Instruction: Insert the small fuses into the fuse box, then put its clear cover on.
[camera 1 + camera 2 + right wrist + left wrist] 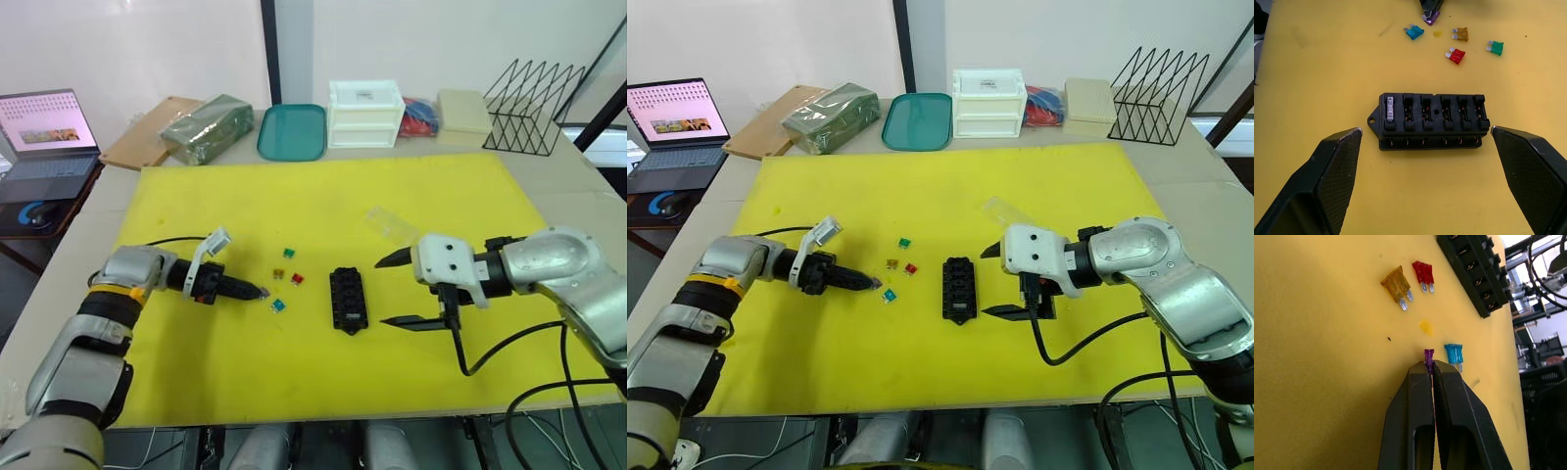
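Left gripper point(878, 284) pinched a tiny purple translucent blade fuse point(1428, 356); right gripper point(993, 281) stood spread beside the black rectangular plastic fuse box point(958, 290)
Head view: box on the yellow mat point(950, 186), clear plastic cover point(1003, 212) just beyond the right gripper. Left wrist: teal fuse point(1454, 354) beside the closed fingertips, amber fuse point(1397, 285) and red fuse point(1423, 272) farther off. Right wrist: grey fuse point(1390, 108) seated in an end slot, green fuse point(1495, 47) lay loose

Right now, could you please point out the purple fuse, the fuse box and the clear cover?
Purple fuse point(1428, 355): left wrist view, its body.
Fuse box point(1432, 120): right wrist view, slotted top.
Clear cover point(390, 224): left eye view, its middle.
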Controlling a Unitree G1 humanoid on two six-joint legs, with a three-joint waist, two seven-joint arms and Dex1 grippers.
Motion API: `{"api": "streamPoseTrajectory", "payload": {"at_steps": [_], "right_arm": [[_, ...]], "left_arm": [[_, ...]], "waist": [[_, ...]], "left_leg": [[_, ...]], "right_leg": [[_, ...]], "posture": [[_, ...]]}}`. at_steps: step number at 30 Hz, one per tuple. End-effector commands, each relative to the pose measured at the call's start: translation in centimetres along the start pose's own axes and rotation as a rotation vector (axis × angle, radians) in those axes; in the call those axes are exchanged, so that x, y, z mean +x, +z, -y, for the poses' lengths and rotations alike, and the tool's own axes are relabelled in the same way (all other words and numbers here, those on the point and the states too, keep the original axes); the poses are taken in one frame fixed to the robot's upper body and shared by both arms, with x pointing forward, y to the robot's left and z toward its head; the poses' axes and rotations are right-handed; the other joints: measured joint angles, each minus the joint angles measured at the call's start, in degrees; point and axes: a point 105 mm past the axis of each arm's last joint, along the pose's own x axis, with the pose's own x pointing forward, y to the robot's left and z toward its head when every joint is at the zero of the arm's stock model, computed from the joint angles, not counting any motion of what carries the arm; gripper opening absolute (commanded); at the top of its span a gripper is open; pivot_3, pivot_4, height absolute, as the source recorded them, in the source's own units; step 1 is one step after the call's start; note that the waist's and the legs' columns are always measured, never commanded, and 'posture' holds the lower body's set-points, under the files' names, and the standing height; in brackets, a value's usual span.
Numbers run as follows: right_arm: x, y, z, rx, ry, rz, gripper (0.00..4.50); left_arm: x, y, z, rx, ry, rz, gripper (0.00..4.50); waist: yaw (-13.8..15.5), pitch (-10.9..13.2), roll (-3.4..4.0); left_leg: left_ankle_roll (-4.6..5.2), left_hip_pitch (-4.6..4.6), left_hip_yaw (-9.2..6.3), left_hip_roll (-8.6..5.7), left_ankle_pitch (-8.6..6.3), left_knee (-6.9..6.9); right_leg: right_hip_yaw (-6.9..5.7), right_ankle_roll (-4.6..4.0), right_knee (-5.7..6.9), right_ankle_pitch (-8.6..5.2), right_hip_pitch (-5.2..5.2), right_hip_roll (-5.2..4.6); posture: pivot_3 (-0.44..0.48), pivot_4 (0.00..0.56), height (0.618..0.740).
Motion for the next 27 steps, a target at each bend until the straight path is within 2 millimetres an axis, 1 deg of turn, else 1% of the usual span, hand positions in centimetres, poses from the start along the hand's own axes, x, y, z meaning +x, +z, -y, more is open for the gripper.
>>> {"api": "streamPoseTrajectory", "payload": {"at_steps": [1, 3, 6, 9, 12, 16, 18, 20, 23, 27], "right_arm": [[-0.5, 2.0, 0.6, 0.014, -0.026, 0.078, 4.50], [-0.8, 3.1, 0.8, 0.100, -0.024, 0.136, 4.50], [-1.3, 4.9, 1.1, 0.276, 0.007, 0.237, 4.50], [-1.5, 6.3, 1.5, 0.395, 0.032, 0.300, 4.50], [-1.6, 7.3, 1.8, 0.491, 0.065, 0.338, 4.50], [-1.5, 7.8, 1.9, 0.543, 0.094, 0.350, 4.50], [-1.4, 8.1, 1.8, 0.563, 0.117, 0.369, 4.08], [-1.4, 8.6, 1.6, 0.564, 0.142, 0.381, 3.55], [-1.1, 9.0, 1.2, 0.562, 0.159, 0.383, 2.51], [-0.6, 9.2, 1.2, 0.575, 0.172, 0.390, 2.51]], "left_arm": [[-0.8, 1.9, 1.5, 0.103, -0.024, 0.102, 0.03], [-0.9, 2.9, 3.1, 0.187, -0.059, 0.158, 0.03], [-0.5, 4.8, 7.1, 0.344, -0.145, 0.277, 0.03], [0.1, 5.5, 10.0, 0.419, -0.190, 0.328, 0.03], [0.9, 6.0, 12.0, 0.476, -0.219, 0.367, 0.03], [1.7, 6.2, 13.5, 0.512, -0.242, 0.388, 0.03], [2.1, 6.1, 13.8, 0.525, -0.247, 0.388, 0.00], [2.4, 6.1, 14.0, 0.528, -0.248, 0.390, 0.00], [2.6, 6.0, 14.1, 0.531, -0.247, 0.394, 0.00], [2.9, 6.0, 14.0, 0.533, -0.243, 0.394, 0.00]], "waist": [[-0.1, 0.0, 0.00], [-0.1, 0.0, 0.00], [0.0, 0.0, 0.00], [0.3, 0.0, -0.02], [0.3, 0.0, -0.02], [0.3, 0.0, -0.02], [0.2, 0.0, -0.02], [0.1, 0.0, -0.02], [0.2, 0.0, -0.02], [0.2, 0.0, -0.02]], "left_leg": [[0.00, -0.01, 0.00, 0.01, 0.00, 0.00], [0.00, -0.02, 0.00, 0.01, 0.00, 0.00], [0.00, -0.03, -0.02, 0.02, 0.00, 0.00], [0.00, -0.03, -0.05, 0.02, 0.00, 0.02], [0.00, 0.01, -0.04, 0.02, 0.00, 0.02], [0.00, 0.01, -0.04, 0.01, 0.00, 0.02], [0.00, 0.02, -0.03, 0.02, 0.00, 0.02], [0.00, 0.02, -0.03, 0.02, 0.00, 0.00], [0.00, 0.02, -0.02, 0.02, 0.00, 0.00], [0.00, 0.02, -0.02, 0.02, 0.00, 0.01]], "right_leg": [[0.00, 0.00, 0.00, 0.00, 0.00, 0.00], [0.05, 0.00, -0.01, 0.00, 0.00, -0.01], [0.08, 0.00, -0.02, 0.00, -0.01, -0.03], [0.07, 0.00, -0.02, 0.00, 0.03, -0.03], [0.08, 0.00, -0.03, 0.00, 0.08, -0.04], [0.07, 0.00, -0.03, 0.00, 0.08, -0.05], [0.07, 0.00, -0.02, 0.00, 0.08, -0.04], [0.07, 0.00, -0.02, 0.00, 0.07, -0.04], [0.07, 0.00, -0.02, 0.00, 0.07, -0.04], [0.07, 0.00, -0.02, 0.00, 0.07, -0.04]], "posture": [[0.000, 0.150, 0.740], [0.000, 0.150, 0.740], [0.000, 0.150, 0.740], [0.000, 0.150, 0.740], [0.000, 0.150, 0.740], [0.000, 0.150, 0.740], [0.000, 0.150, 0.740], [0.000, 0.150, 0.740], [0.000, 0.150, 0.740], [0.000, 0.150, 0.740]]}}
